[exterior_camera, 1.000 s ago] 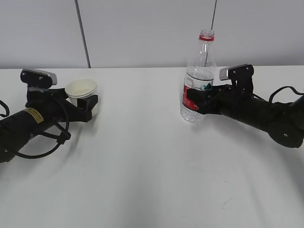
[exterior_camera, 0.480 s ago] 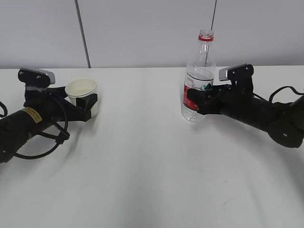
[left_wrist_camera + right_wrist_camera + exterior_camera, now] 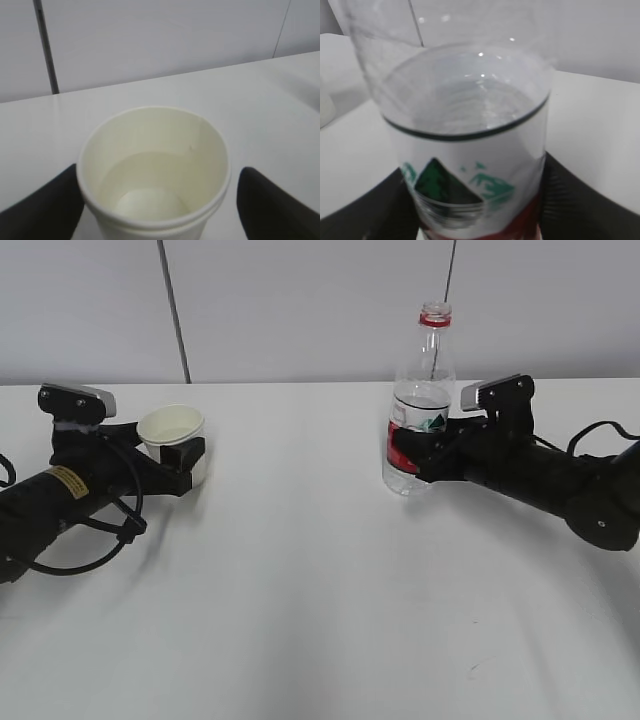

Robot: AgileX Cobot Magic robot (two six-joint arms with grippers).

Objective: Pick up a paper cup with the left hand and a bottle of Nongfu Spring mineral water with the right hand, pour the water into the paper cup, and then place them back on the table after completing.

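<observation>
A white paper cup [image 3: 172,430] stands on the white table [image 3: 300,590] at the left, with clear water [image 3: 150,180] in its lower part. My left gripper [image 3: 180,453], on the arm with the yellow sticker, brackets the cup. In the left wrist view the left finger meets the cup [image 3: 152,165] and the right finger [image 3: 270,205] stands a little apart, so the gripper [image 3: 157,202] is open. My right gripper [image 3: 407,455] is open around the Nongfu Spring bottle [image 3: 420,410], which is uncapped, upright and about half full. Both fingers are at the label [image 3: 470,190].
A grey wall with a dark vertical seam [image 3: 172,310] rises behind the table's far edge. Black cables [image 3: 100,540] loop beside the left arm. The right arm [image 3: 560,485] lies low across the table's right side.
The left arm has barely moved and the cup still stands level on the table. The bottle and right gripper have barely moved.
</observation>
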